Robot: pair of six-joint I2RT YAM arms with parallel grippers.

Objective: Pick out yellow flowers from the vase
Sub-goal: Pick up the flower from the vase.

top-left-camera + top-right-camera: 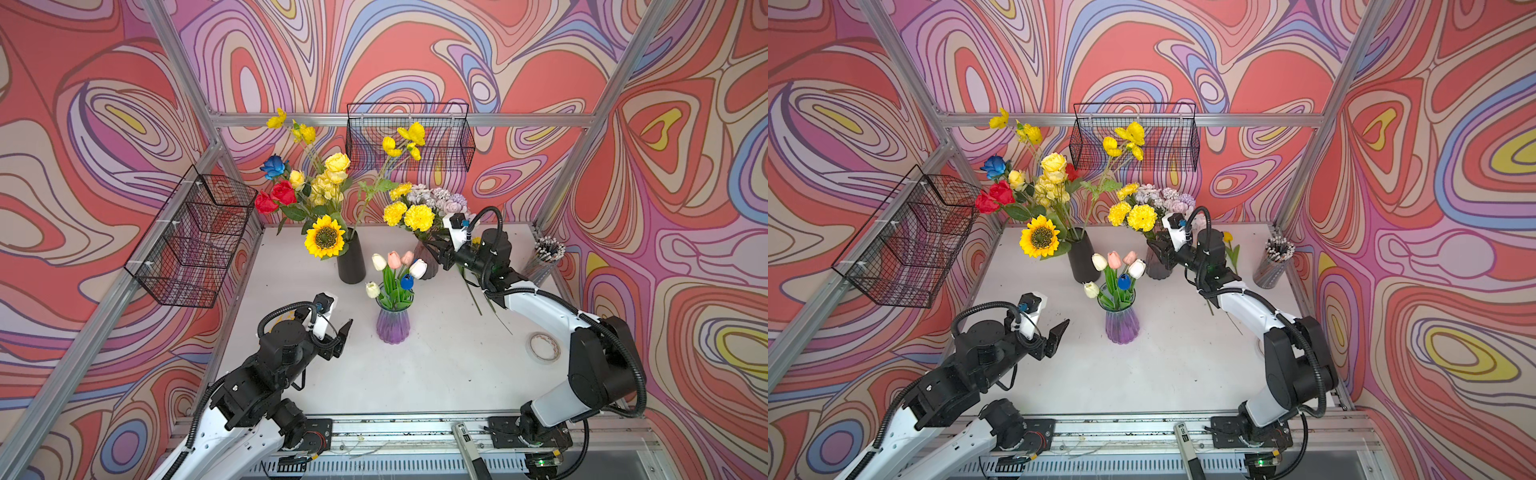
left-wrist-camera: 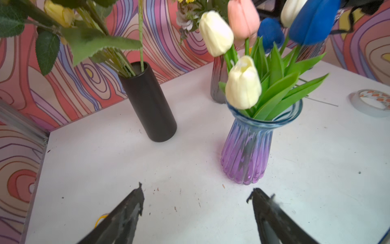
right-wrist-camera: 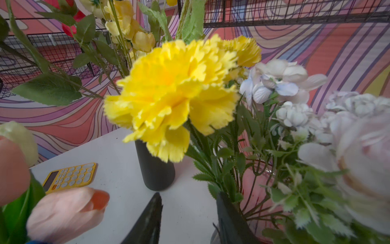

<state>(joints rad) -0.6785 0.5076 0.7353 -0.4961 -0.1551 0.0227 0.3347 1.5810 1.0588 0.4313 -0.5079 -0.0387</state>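
Left gripper: fingers spread wide, nothing between them, over the table near the purple vase. Right gripper: fingers apart, empty, just beside the stems of the yellow marigolds. Marigolds stand in the grey vase; sunflower in the black vase.

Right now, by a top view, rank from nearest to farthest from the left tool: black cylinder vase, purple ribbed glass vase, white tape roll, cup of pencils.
1. Purple ribbed glass vase, beside the left tool.
2. Black cylinder vase, farther back.
3. White tape roll, right side.
4. Cup of pencils, back right corner.
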